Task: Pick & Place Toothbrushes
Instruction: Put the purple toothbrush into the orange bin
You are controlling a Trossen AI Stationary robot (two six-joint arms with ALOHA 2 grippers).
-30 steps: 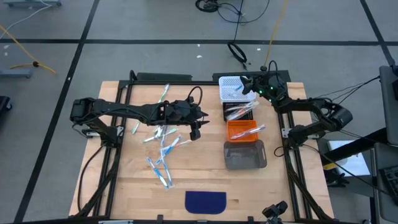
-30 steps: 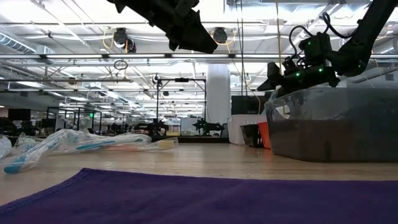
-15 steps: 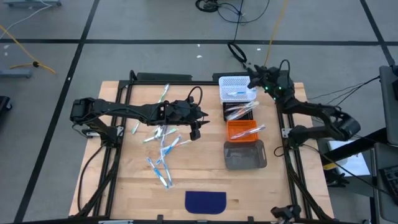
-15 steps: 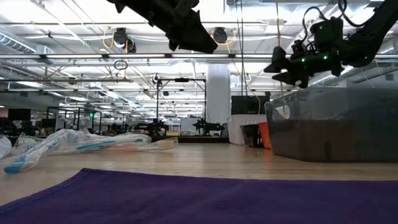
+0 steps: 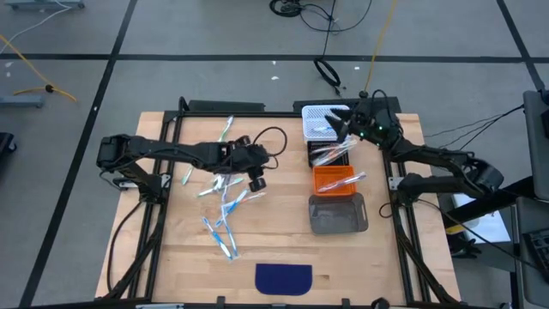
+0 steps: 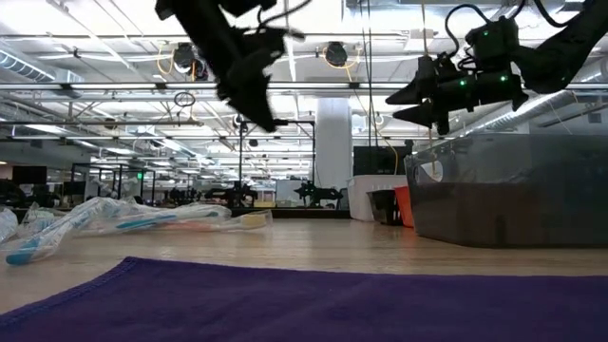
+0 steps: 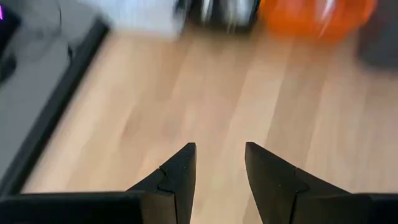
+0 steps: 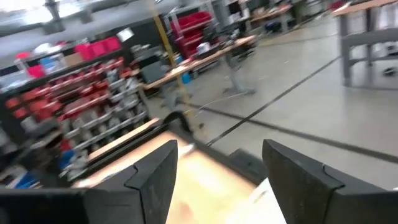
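My left gripper [image 5: 257, 183] hangs empty, jaws spread, over the loose toothbrushes [image 5: 221, 209] on the worktop [image 5: 283, 245], my right gripper [image 5: 341, 127], jaws spread, above the white bin [image 5: 319, 114].

Wrapped toothbrushes [image 5: 225, 206] scattered flat on table's left; some in bins

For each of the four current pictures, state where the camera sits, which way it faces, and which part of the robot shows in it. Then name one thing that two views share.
High view: above the table, facing straight down; both arms, left gripper over loose toothbrushes, right gripper over the white bin.
Low view: at tabletop height, facing across the purple mat; both arms overhead.
Left wrist: faces bare wood; its own open fingers.
Right wrist: faces the room; its own open fingers.
Shared: the orange bin appears in high and left wrist views.
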